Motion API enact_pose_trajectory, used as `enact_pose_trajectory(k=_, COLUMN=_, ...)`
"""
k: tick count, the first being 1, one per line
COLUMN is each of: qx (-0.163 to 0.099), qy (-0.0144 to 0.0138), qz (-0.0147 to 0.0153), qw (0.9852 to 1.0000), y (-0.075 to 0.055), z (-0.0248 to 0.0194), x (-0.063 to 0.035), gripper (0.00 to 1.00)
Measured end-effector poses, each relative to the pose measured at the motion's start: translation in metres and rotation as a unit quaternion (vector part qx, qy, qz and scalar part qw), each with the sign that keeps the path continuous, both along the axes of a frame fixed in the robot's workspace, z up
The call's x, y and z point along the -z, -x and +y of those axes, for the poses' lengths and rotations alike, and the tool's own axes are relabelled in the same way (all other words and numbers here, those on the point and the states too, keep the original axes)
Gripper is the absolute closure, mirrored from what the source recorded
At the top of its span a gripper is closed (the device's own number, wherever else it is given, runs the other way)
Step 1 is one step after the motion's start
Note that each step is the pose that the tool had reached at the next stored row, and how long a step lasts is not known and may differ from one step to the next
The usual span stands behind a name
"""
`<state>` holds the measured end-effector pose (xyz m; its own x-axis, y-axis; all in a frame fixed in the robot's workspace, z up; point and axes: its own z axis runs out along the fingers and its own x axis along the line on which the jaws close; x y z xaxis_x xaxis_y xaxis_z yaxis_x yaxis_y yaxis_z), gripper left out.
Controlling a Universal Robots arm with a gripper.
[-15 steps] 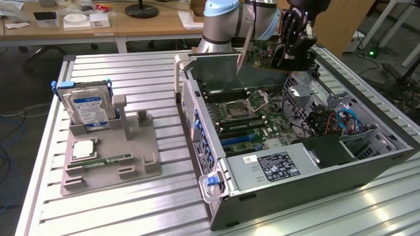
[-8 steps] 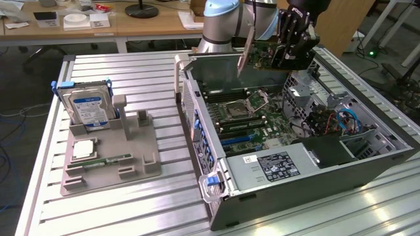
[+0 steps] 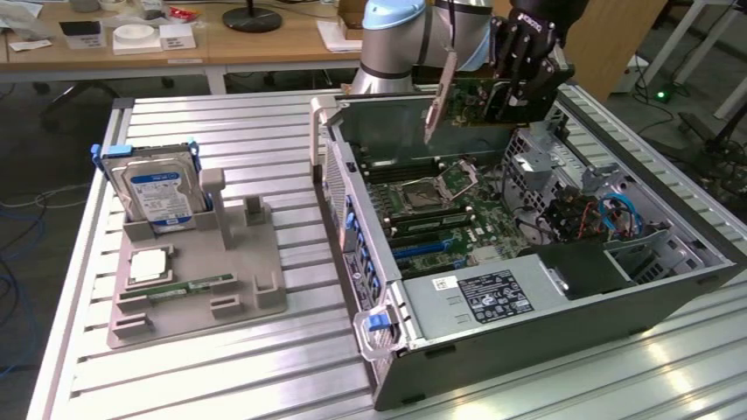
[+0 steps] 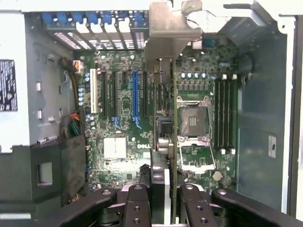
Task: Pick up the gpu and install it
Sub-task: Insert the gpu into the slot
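I have the black two-finger gripper point(image 3: 516, 87) clamped on the gpu point(image 3: 464, 98), a thin flat card with a green board and a silver metal bracket at one end. The card hangs in the air in the upper centre-right of the exterior frame. It is held on edge above the far end of the open dark grey computer case point(image 3: 561, 328), with the bracket on the exterior view's left. I see no contact with anything inside the case.

In the wrist view the gripper point(image 4: 165, 203) has its fingers point(image 4: 137, 203) on both faces of the gpu point(image 4: 163, 47). The card is edge-on over the green motherboard point(image 4: 118, 146), between the blue expansion slots point(image 4: 135, 94) and the silver CPU socket point(image 4: 194, 120).

In the lower left of the exterior frame a grey plastic fixture tray point(image 3: 251, 297) sits on the slotted aluminium table point(image 3: 175, 376). A silver hard drive with a blue label point(image 3: 157, 197) stands upright in it, and a narrow green memory stick point(image 3: 192, 285) lies flat.
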<state>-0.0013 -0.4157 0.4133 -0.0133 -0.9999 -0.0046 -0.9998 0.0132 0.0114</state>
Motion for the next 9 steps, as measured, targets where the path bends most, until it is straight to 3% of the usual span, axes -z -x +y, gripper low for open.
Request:
enact_pose_trajectory(k=4, qx=-0.012, qy=0.0001, qz=-0.0011, qw=0.9999, y=0.0, z=-0.0001, x=0.0001, gripper=0.71)
enact_pose_trajectory(k=7, qx=-0.012, qy=0.0, qz=-0.0058, qw=0.9999, y=0.0001, z=-0.0001, x=0.0012, gripper=0.71)
enact_pose_trajectory(k=9, qx=-0.012, qy=0.0002, qz=-0.0106, qw=0.9999, y=0.0004, z=-0.0001, x=0.0021, gripper=0.71)
